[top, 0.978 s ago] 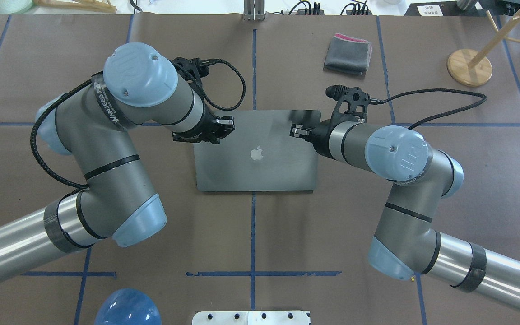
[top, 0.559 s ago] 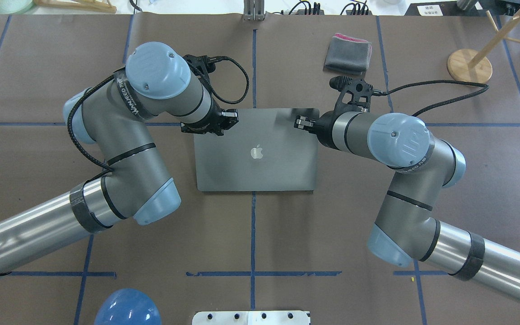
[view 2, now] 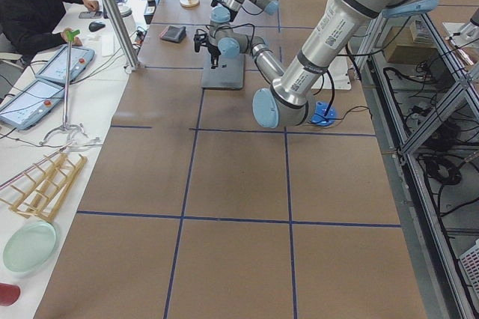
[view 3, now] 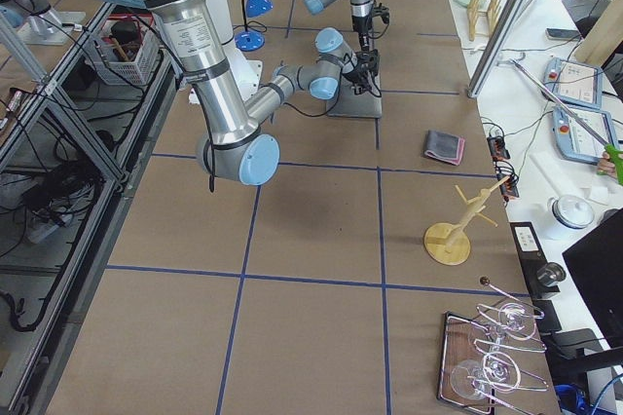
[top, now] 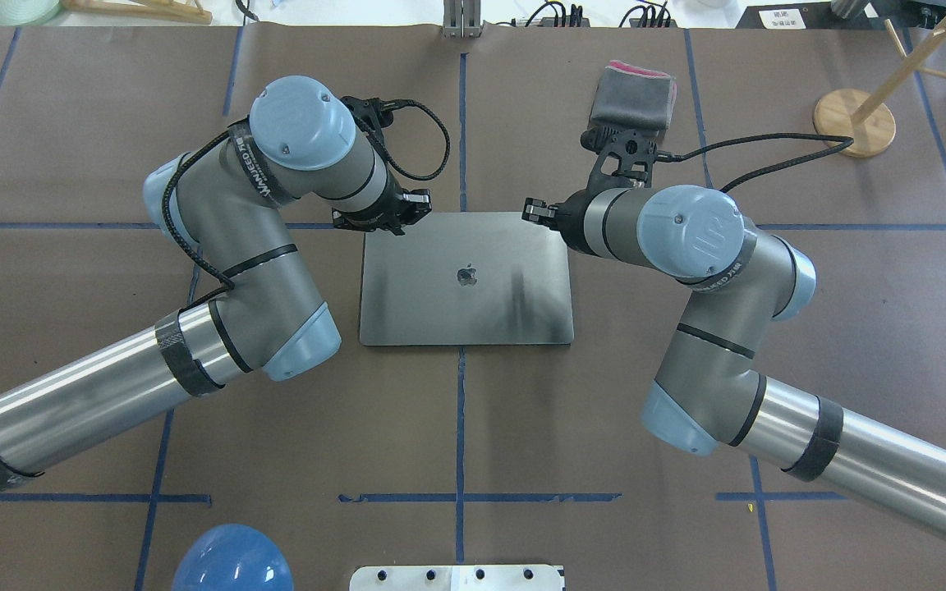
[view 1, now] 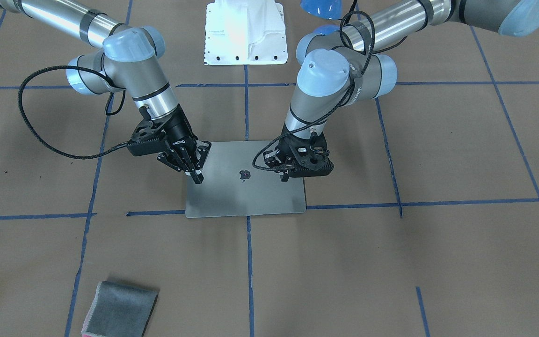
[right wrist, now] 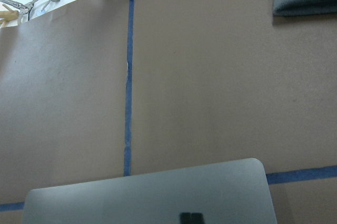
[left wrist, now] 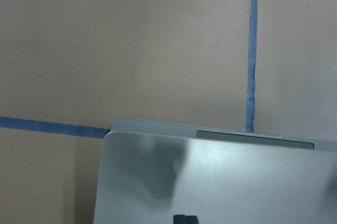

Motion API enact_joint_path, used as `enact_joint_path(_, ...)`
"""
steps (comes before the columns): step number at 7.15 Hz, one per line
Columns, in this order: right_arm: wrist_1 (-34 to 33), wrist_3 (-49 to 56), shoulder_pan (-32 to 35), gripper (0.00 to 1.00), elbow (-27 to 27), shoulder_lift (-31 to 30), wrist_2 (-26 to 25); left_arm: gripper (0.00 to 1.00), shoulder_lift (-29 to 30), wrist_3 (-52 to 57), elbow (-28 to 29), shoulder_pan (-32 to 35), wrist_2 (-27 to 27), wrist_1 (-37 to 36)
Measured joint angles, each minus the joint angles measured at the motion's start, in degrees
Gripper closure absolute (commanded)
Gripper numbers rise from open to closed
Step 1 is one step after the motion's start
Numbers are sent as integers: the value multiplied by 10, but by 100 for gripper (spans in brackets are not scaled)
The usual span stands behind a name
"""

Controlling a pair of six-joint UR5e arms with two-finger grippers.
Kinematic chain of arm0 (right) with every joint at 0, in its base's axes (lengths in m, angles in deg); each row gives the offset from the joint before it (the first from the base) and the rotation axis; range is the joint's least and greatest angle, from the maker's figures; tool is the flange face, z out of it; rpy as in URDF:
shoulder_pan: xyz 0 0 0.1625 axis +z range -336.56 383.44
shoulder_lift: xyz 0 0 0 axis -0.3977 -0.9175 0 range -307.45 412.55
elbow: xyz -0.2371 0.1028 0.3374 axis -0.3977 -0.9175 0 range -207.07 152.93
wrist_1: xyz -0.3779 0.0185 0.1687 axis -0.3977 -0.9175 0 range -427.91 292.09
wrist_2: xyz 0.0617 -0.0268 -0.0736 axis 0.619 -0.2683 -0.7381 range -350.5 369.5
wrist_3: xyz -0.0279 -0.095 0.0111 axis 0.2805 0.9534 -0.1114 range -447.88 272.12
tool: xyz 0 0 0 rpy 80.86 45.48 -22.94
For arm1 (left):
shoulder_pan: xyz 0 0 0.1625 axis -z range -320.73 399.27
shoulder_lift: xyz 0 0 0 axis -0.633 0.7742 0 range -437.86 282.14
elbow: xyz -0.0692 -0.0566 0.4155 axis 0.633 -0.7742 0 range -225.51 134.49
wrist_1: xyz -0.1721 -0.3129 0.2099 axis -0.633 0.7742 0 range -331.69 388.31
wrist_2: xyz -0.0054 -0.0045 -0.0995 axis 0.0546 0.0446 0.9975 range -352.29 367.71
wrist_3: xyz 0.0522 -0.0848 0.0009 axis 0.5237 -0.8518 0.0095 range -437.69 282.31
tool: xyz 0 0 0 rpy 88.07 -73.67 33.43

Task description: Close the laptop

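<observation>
The space-grey laptop point(top: 465, 295) lies flat in the middle of the table, logo up, its lid down or nearly down on the base. In the left wrist view point(left wrist: 210, 182) a thin strip of base shows past the lid's far edge. My left gripper point(top: 415, 201) is shut and empty at the lid's far left corner. My right gripper point(top: 532, 209) is shut and empty at the far right corner. In the front-facing view the left gripper point(view 1: 284, 177) and right gripper point(view 1: 198, 178) point down at the lid point(view 1: 246, 196); contact cannot be told.
A folded grey cloth point(top: 633, 98) with a pink edge lies beyond the right wrist. A wooden stand point(top: 853, 121) is at the far right. A blue dome point(top: 231, 562) and the white base plate point(top: 456, 577) are at the near edge.
The lid's far edge has gone down, from partly raised to flat. Both grippers have moved away from the robot's base, to the lid's far corners.
</observation>
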State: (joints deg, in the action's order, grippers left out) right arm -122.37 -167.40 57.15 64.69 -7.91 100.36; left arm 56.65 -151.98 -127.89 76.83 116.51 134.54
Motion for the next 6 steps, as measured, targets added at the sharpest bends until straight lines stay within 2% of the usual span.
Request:
enact_joint_path(2, 1, 3, 29, 96, -15, 6, 49, 100, 10, 0, 49, 0, 0, 37)
enact_joint_path(4, 1, 4, 76, 77, -14, 7, 132, 100, 13, 1, 81, -1, 0, 57)
enact_joint_path(6, 1, 4, 104, 62, -13, 7, 175, 100, 14, 2, 97, -5, -1, 65)
